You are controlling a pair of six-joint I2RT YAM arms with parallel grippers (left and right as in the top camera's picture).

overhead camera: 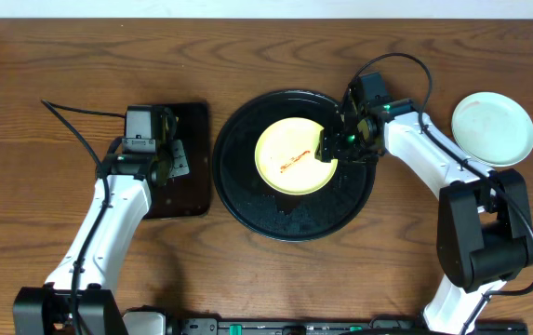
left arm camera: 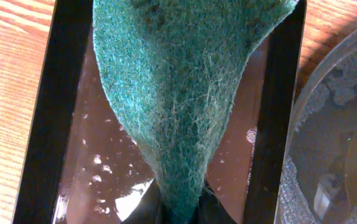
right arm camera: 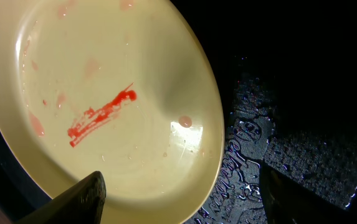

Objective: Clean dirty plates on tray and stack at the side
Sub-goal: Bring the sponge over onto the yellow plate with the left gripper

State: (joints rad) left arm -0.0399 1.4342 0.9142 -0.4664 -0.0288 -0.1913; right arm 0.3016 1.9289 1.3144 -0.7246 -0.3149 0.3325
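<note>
A pale yellow plate (overhead camera: 292,156) with a red smear lies in the round black tray (overhead camera: 247,200). My right gripper (overhead camera: 334,144) is open, its fingers straddling the plate's right rim. In the right wrist view the plate (right arm camera: 109,106) fills the left and centre of the frame, with the gripper (right arm camera: 184,202) open around its near edge over the wet tray (right arm camera: 303,112). A light blue plate (overhead camera: 492,128) sits on the table at the right; I cannot tell if another lies under it. My left gripper (overhead camera: 166,154) is shut on a green scouring pad (left arm camera: 178,93), and its jaws (left arm camera: 178,214) hold the pad's narrow end.
A smaller rectangular black tray (overhead camera: 187,191), wet inside (left arm camera: 103,155), lies under my left gripper, to the left of the round tray. The round tray's rim (left arm camera: 303,124) shows at the right of the left wrist view. Wooden table all round.
</note>
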